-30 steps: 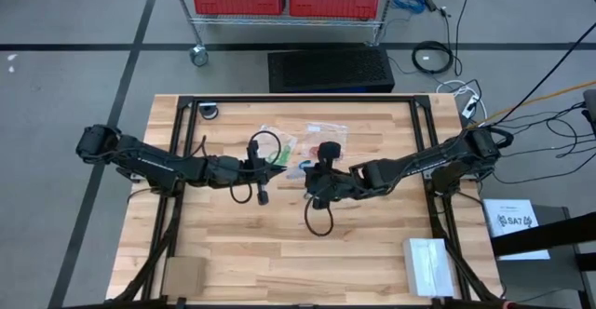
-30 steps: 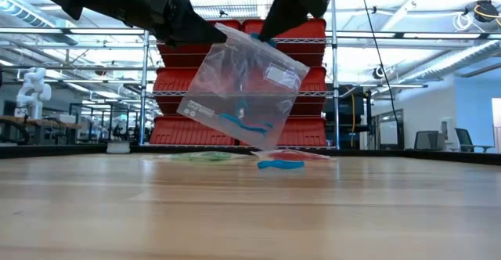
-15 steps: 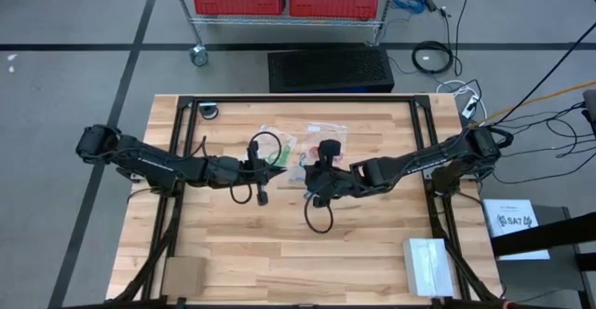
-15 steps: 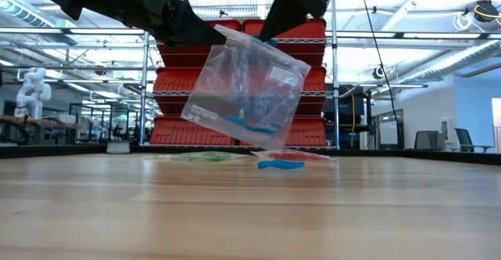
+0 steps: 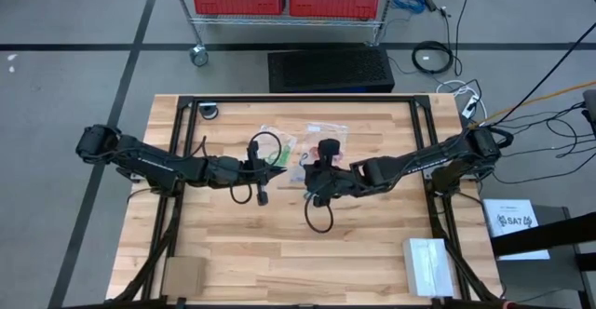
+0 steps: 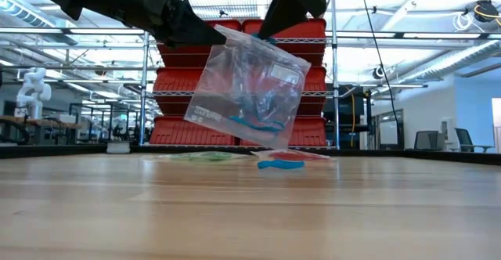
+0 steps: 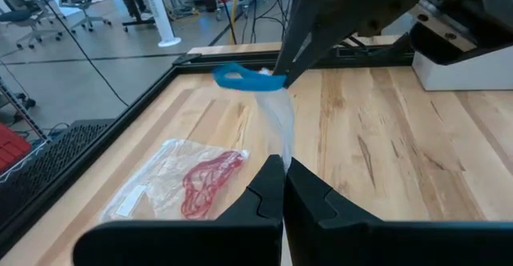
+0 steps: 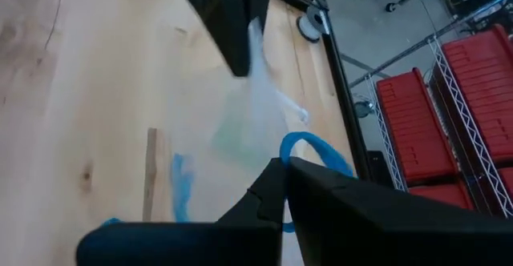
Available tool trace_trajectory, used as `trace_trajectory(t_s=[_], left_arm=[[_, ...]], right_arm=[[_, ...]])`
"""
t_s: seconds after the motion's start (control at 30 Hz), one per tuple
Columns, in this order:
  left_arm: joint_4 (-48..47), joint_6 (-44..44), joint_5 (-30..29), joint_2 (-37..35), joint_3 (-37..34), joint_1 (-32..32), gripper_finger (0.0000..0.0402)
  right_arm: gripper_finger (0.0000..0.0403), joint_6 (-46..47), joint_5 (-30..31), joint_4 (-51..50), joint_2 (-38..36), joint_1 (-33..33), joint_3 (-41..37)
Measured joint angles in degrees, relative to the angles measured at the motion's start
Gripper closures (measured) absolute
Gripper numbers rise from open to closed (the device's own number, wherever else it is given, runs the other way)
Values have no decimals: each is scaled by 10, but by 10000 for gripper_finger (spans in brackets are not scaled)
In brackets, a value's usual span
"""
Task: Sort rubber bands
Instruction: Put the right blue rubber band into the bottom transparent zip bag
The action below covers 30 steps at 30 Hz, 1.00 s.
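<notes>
A clear zip bag (image 6: 246, 88) hangs tilted above the table, with blue rubber bands (image 6: 252, 124) in its lower end. My left gripper (image 6: 213, 31) is shut on its upper left corner. At the bag's top edge, my right gripper (image 6: 268, 34) is shut on a blue rubber band (image 8: 311, 149). More blue bands (image 6: 280, 164) lie loose on the wood under the bag. A bag of green bands (image 5: 279, 147) and a bag of red bands (image 7: 192, 190) lie flat behind them. My left gripper pinches the bag's edge (image 7: 279, 142) between its two shut fingers, coming nearly level from the table's left. The bag hangs clear of the table. My right gripper pinches a blue band (image 7: 240, 78) at its fingertips, slanting down from the right, at the bag's top edge (image 6: 262, 41). I cannot tell whether it also has the plastic.
A flat cardboard piece (image 5: 183, 274) lies at the near left corner and a white box (image 5: 428, 262) at the near right. A small roll (image 5: 210, 112) sits at the far left. Black cable loops (image 5: 321, 218) hang from both wrists. Red bins (image 6: 235, 76) stand beyond the far edge.
Both grippers have stayed where they were. The hanging bag has swung a little beneath them: its lower left corner has moved right and down, and the blue bands inside have shifted toward the bag's bottom.
</notes>
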Motion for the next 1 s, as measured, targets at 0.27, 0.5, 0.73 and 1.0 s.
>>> trace_trajectory(t_s=[0.27, 0.5, 0.73, 1.0], left_arm=[[0, 0, 0, 0, 0, 0, 401], [0, -2, 0, 0, 0, 0, 401], [0, -10, 0, 0, 0, 0, 401], [0, -10, 0, 0, 0, 0, 401]], right_arm=[[403, -7, -2, -5, 0, 8, 21], [403, 25, -3, -30, 0, 17, 21], [403, 24, -19, -31, 27, 11, 22], [403, 40, -27, -30, 41, -3, 22]])
